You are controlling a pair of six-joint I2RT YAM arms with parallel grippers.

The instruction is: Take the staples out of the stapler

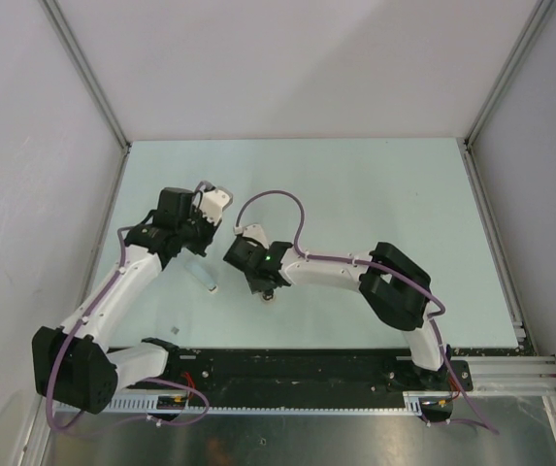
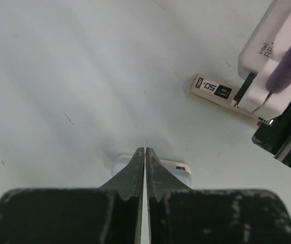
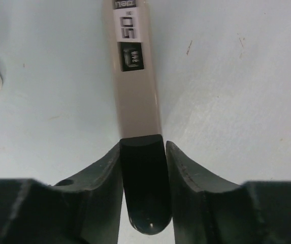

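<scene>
The stapler (image 3: 135,96) is a slim bar with a beige top, a "50" label and a black rounded end, lying flat on the table. That black end sits between the fingers of my right gripper (image 3: 143,147). The jaws are open, with a thin gap on the right side. The left wrist view shows the stapler (image 2: 214,91) beside the right wrist. My left gripper (image 2: 144,150) is shut and empty, its tips well above the table and a small whitish rounded piece (image 2: 181,170). No staples show clearly; a tiny grey fleck (image 1: 178,333) lies near the left arm's base.
The whitish piece (image 1: 203,277) lies between the two grippers on the pale green table (image 1: 375,194). The right arm's wrist camera housing (image 2: 272,61) is close on the left gripper's right side. Grey walls enclose the table on three sides.
</scene>
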